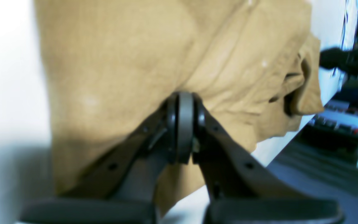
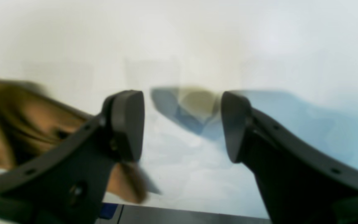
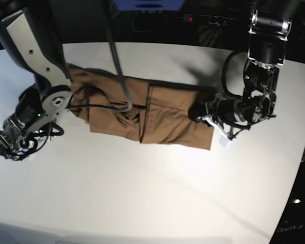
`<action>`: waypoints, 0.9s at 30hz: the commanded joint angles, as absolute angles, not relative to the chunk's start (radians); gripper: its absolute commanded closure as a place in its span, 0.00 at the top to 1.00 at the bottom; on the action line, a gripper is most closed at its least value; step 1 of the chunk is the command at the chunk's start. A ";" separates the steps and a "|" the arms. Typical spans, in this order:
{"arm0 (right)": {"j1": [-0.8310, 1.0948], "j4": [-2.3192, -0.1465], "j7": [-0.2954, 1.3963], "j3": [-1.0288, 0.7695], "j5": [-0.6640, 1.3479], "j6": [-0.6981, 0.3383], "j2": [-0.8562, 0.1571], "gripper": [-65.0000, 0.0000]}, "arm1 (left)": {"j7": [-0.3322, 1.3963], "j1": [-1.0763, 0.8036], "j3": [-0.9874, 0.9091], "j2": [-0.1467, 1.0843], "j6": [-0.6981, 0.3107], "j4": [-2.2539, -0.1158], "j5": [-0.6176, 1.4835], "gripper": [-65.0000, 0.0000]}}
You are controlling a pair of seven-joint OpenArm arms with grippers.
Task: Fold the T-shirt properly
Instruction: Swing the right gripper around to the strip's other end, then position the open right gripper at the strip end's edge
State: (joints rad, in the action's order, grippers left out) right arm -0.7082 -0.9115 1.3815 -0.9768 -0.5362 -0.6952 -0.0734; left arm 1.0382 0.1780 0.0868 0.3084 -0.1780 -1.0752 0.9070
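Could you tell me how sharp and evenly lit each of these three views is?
Left wrist view: soft focus throughout, the T-shirt blurred, the white table glaring. Right wrist view: heavily blurred, cloth at left smeared, pale tabletop washed out, bluish shadows between the open jaws. Base view: sharpest, with arm shadows on the table and a dark background.

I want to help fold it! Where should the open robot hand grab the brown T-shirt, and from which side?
Probably the bunched end of the T-shirt nearest the right gripper, coming in low from the table side. That end sits rumpled and raised, so the open fingers could likely slip around a fold. The left gripper is shut on the opposite end.
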 commanded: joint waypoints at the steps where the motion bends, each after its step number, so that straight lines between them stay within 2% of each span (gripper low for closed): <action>1: -0.720 -0.917 1.396 -0.977 -0.547 -0.698 -0.079 0.60 | 1.055 0.160 0.091 0.332 -0.101 -1.047 0.720 0.03; 6: -0.719 -0.917 1.396 -0.977 -0.547 -0.698 -0.067 0.60 | 1.013 0.160 0.090 0.341 -0.099 -1.047 0.722 0.03; 17: -0.708 -0.929 1.396 -0.980 -0.547 -0.698 0.048 0.60 | 1.003 0.180 0.090 0.311 -0.096 -1.046 0.722 0.03; 21: -0.704 -1.021 1.396 -0.967 -0.550 -0.698 0.071 0.60 | 1.003 0.180 0.090 0.312 -0.096 -1.046 0.722 0.03; 27: -0.671 -1.046 1.396 -0.762 -0.552 -0.698 0.010 0.59 | 1.003 0.179 0.090 0.314 -0.096 -1.046 0.722 0.03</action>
State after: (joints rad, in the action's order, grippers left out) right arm -0.6384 -1.0294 1.3838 -0.7658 -0.5434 -0.6914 0.0216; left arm 0.9977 0.1913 0.0856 0.2993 -0.1692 -1.0676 0.8845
